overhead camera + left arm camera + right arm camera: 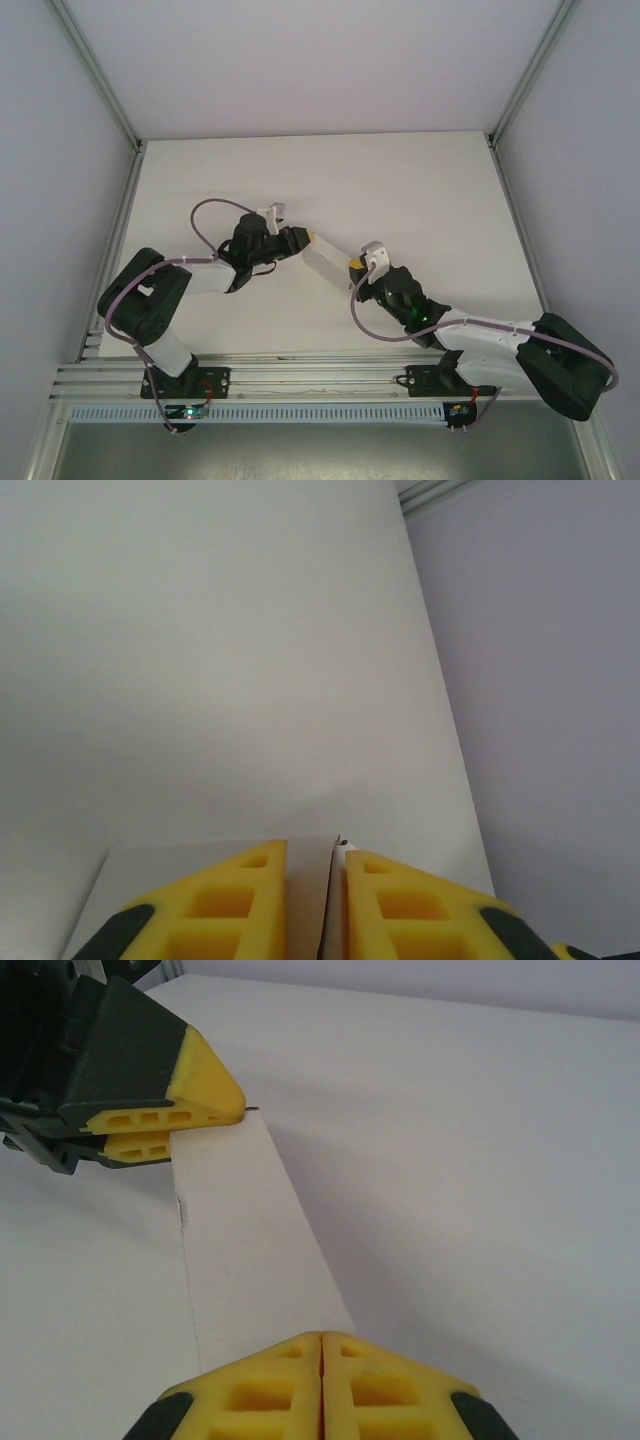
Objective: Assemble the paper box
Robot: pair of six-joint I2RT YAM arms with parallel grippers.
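Near the arm bases (185,385), the right gripper (357,262) is squeezed together at the near end of the paper box (328,258), halfway across the table (420,190); pinched card cannot be told. Farther out, its far end is clamped by the left gripper (303,240). Sides look folded; end flaps are probably left.

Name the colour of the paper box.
Plain white paper box, clearest in the right wrist view.
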